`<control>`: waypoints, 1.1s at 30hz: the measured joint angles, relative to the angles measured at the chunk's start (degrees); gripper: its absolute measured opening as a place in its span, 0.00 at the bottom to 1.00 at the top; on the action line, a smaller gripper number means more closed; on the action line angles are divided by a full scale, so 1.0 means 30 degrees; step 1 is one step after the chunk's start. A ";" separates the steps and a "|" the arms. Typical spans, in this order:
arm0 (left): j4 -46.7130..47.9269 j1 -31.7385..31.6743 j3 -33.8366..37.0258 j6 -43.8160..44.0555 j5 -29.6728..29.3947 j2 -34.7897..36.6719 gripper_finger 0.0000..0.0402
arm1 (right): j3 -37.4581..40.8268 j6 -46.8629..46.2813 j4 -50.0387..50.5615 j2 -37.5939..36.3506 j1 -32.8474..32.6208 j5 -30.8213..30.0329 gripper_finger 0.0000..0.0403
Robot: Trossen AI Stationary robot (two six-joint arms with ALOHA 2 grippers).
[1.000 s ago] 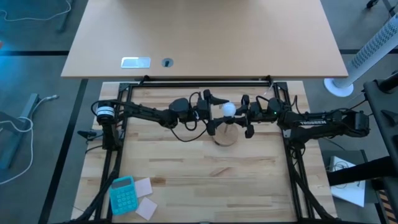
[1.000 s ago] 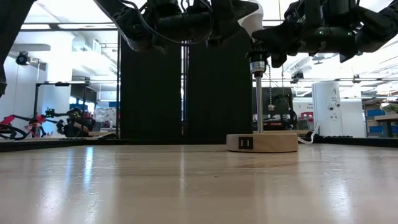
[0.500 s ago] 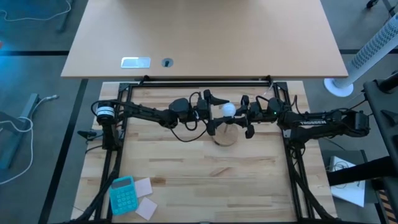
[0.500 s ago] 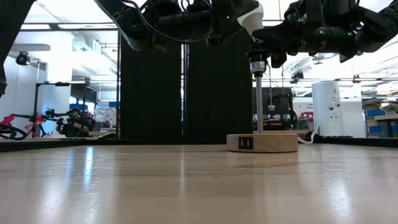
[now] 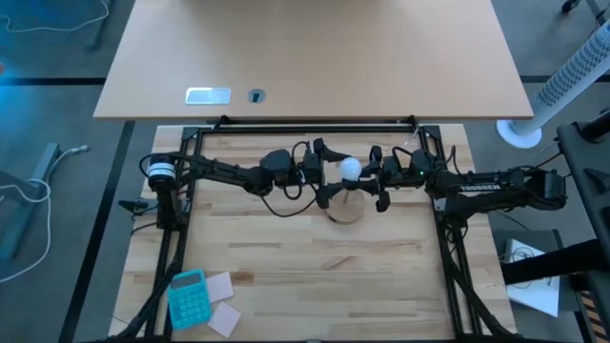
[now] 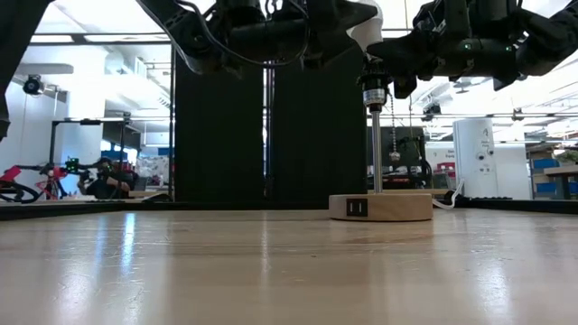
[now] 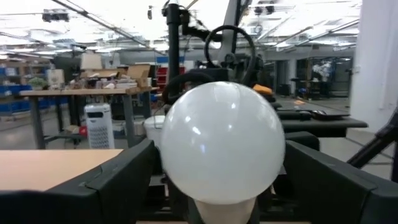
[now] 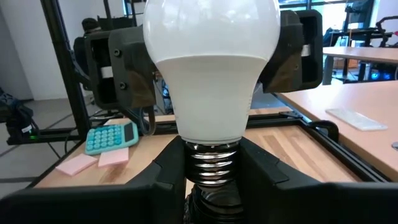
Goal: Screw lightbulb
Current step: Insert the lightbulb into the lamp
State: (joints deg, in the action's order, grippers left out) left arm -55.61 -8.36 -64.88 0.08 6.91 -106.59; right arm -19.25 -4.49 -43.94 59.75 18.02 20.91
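The white lightbulb [image 5: 351,169] sits upright with its metal thread [image 8: 211,158] in the black socket [image 6: 373,90]. The socket tops a thin post [image 6: 377,149] on a round wooden disc [image 6: 381,207], which rests flat on the table. My left gripper [image 5: 334,174] comes in level from the table's left. It is open, with its fingers [image 7: 124,180] close on either side of the globe [image 7: 221,143]; I see no touch. My right gripper [image 5: 377,177] comes from the table's right and is shut just under the bulb. My right gripper pinches the lamp between its two fingers [image 8: 267,174], at the top of the socket [image 8: 211,199] right below the bulb's thread. The fingers come in level from the table's right, across the upright post. The lamp stands upright with its wooden disc on the table.
A teal calculator [image 5: 187,297] and pink paper notes [image 5: 224,314] lie at the near left corner. A black frame [image 5: 315,125] runs round the table, with a larger desk [image 5: 315,57] beyond the far edge. Bare wood lies near the middle and right.
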 joint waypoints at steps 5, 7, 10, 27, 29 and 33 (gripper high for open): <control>-0.0017 0.0000 0.0000 0.0000 0.0039 0.0000 0.87 | 0.0000 0.0030 0.0015 0.0000 0.0000 0.0006 0.23; -0.0192 0.0000 0.0000 0.0126 0.0035 -0.0007 0.87 | 0.0000 0.0047 0.0022 0.0000 0.0000 0.0006 0.23; -0.0112 0.0000 -0.0315 0.0406 0.0040 -0.0008 0.86 | 0.0000 0.0060 0.0022 0.0000 0.0000 0.0007 0.23; 0.2226 -0.0029 -0.1574 -0.0155 -0.0055 -0.0036 0.83 | 0.0000 0.0045 0.0051 0.0007 0.0000 0.0021 0.23; 0.2278 -0.0029 -0.1574 -0.0151 -0.0062 -0.0036 0.83 | 0.0000 0.0110 0.0051 0.0007 0.0000 0.0021 0.23; 0.2302 -0.0029 -0.1574 -0.0146 -0.0062 -0.0036 0.81 | 0.0000 0.0117 0.0051 0.0007 0.0000 0.0021 0.24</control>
State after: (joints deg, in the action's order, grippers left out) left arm -48.71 -8.45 -69.60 -0.36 6.72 -106.69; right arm -19.25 -4.14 -43.79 59.77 18.02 20.97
